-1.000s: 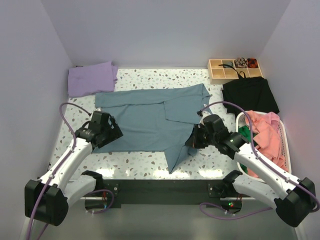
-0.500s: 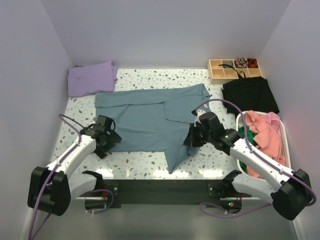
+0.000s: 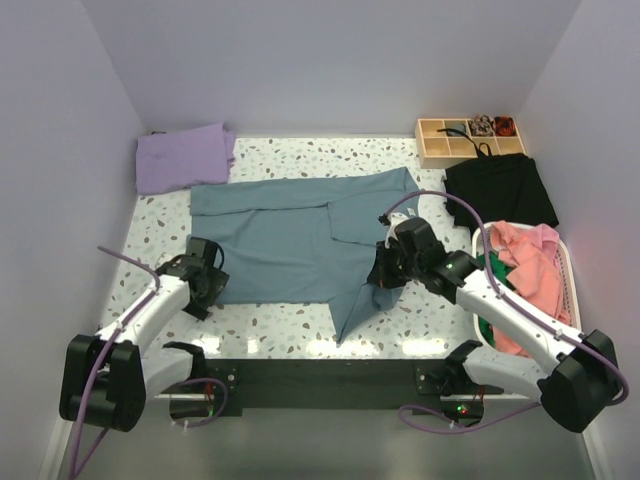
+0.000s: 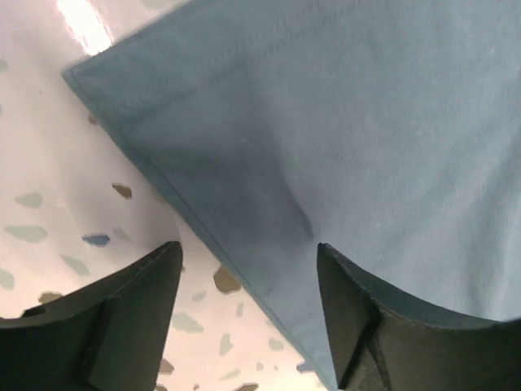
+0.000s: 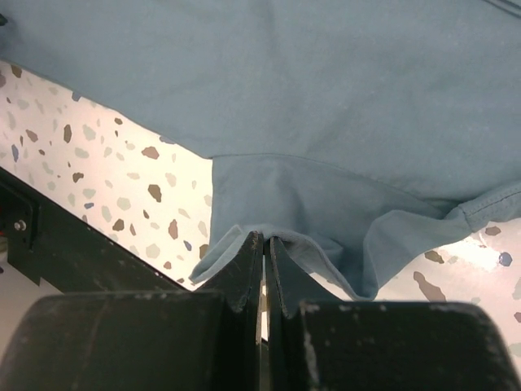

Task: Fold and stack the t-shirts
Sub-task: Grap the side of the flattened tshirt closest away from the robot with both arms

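Observation:
The slate-blue t-shirt (image 3: 290,235) lies spread across the middle of the table, part folded, with a flap pointing toward the front edge. My left gripper (image 3: 207,283) is open and straddles the shirt's near left hem (image 4: 244,269), one finger over cloth, one over table. My right gripper (image 3: 384,275) is shut on a fold of the same shirt's near right edge (image 5: 269,241) and holds it well off the table. The lavender t-shirt (image 3: 183,157) lies folded at the back left corner. Salmon-pink t-shirts (image 3: 535,270) fill a white basket (image 3: 480,240) at the right.
A black cloth (image 3: 500,190) lies at the back right. A wooden compartment tray (image 3: 470,140) with small items stands behind it. A black bar (image 3: 320,375) runs along the table's front edge, also visible in the right wrist view (image 5: 57,244).
My left gripper has dropped and slid toward the front left to the shirt's near left hem. My right gripper has moved slightly back with the shirt's edge.

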`<state>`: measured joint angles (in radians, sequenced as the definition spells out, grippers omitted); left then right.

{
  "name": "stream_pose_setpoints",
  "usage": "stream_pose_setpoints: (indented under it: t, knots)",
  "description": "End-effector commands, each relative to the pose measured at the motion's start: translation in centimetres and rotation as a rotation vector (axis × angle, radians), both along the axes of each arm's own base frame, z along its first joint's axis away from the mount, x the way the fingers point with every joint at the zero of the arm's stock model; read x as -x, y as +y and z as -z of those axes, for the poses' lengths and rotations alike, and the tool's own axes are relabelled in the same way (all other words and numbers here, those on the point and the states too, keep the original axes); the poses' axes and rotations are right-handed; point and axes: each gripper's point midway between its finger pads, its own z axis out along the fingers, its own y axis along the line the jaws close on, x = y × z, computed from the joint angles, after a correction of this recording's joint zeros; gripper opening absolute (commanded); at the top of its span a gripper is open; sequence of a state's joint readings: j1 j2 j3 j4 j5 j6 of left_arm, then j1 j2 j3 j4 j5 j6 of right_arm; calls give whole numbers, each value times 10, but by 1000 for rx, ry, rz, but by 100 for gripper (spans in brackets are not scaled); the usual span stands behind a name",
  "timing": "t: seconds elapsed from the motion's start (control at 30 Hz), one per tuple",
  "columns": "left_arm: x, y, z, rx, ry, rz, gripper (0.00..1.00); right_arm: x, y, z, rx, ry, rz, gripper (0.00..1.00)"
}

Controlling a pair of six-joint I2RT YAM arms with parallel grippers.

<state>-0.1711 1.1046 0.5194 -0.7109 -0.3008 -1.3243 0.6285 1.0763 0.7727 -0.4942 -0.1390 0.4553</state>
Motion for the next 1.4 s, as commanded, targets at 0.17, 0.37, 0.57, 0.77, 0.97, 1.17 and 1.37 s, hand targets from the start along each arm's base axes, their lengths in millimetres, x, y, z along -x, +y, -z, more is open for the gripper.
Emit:
stream_pose_setpoints:
  t: [0.17,0.37,0.57,0.77,0.97,1.17,1.37]
  knots:
    - [-5,28,10,-97,-74,-97,40,-15,1,-14,24,-43,18,0]
    - [1,34,15,-118,-60,-72,6,-16,1,-12,30,-28,30,0]
    - [-6,31,11,-120,-71,12,0,-17,-7,-16,51,-39,67,0]
    - [-16,28,-1,-135,-85,124,0,-21,-24,-42,66,-127,135,0]
    - [-31,24,-18,-148,-140,219,0,-32,-48,-75,103,-248,234,0]
    - [-40,27,-38,-204,-143,311,0,-36,-65,-91,135,-291,314,0]
    - [-43,26,-55,-218,-150,366,0,-34,-78,-98,150,-305,379,0]
